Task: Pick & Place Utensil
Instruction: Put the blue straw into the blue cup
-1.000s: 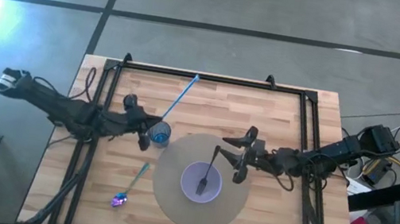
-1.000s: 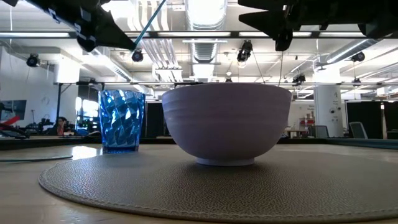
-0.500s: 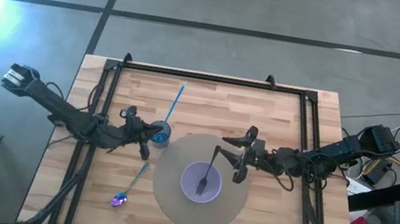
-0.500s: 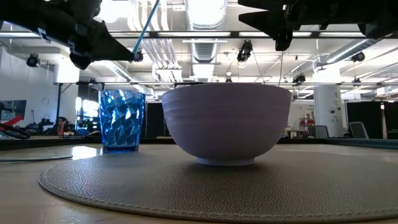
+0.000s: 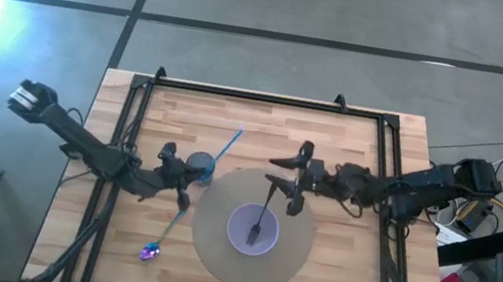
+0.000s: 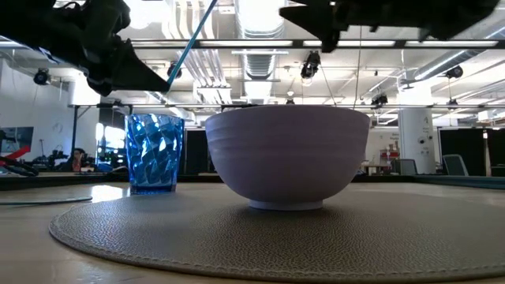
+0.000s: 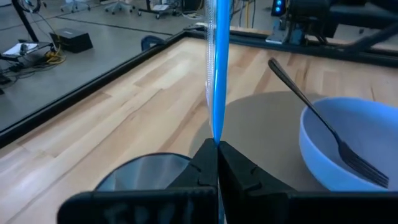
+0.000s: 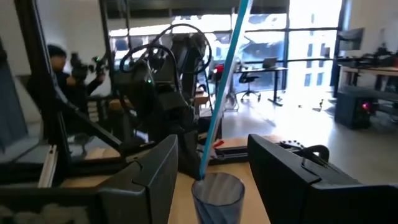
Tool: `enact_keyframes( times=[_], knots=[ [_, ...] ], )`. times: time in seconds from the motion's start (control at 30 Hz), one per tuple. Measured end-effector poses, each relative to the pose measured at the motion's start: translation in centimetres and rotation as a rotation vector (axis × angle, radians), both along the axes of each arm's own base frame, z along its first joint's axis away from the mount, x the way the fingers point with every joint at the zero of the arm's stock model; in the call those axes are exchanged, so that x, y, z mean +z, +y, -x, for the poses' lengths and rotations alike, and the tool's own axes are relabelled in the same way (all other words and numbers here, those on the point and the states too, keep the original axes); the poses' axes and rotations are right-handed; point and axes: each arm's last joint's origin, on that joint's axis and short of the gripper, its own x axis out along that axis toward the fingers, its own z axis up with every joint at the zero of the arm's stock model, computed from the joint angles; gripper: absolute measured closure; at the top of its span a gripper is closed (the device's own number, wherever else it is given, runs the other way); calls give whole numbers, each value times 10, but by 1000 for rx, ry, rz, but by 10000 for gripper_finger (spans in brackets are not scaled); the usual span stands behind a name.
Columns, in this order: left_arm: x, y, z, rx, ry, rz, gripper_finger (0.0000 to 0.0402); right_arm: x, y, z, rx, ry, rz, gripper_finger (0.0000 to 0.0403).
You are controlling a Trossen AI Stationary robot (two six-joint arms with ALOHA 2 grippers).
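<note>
1. Your left pincer [image 5: 185, 191] is sitting left of centre in the high view, its fingers pressed together on the blue utensil [image 5: 223, 147], whose handle is slanting toward the upper right of that frame.
2. The utensil's lower end is being held above the blue cup [image 5: 199, 164], just above and right of that pincer; in the left wrist view the blue handle is rising straight from between the closed fingers [image 7: 242, 171].
3. Your right pincer [image 5: 297, 179] is hovering right of centre in the high view, fingers spread wide and gripping nothing, above the upper edge of the round mat [image 5: 214, 247].
4. The lavender bowl [image 5: 253, 229] is resting on the mat at lower centre, with a dark fork [image 5: 263, 212] leaning in it.
5. A spoon [image 5: 160, 238] is lying on the wooden desk [image 5: 352, 147] at lower left, apart from the mat.
</note>
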Motion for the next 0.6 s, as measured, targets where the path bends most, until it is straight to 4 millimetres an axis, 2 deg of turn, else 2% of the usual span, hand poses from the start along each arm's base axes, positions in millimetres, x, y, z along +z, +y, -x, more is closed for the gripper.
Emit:
enact_keyframes(
  times=[0.1,0.27,0.43,0.6],
  knots=[
    [-1,-1,0,-3,5,-3,401,12,-7,-9,26,38,55,213],
    [-1,0,1,2,16,-18,401,28,-7,-21,66,75,158,213],
    [-1,0,1,-2,22,-31,401,25,-7,-39,59,100,207,213],
    [-1,0,2,-9,33,-40,401,23,-11,-69,43,109,223,213]
  ],
)
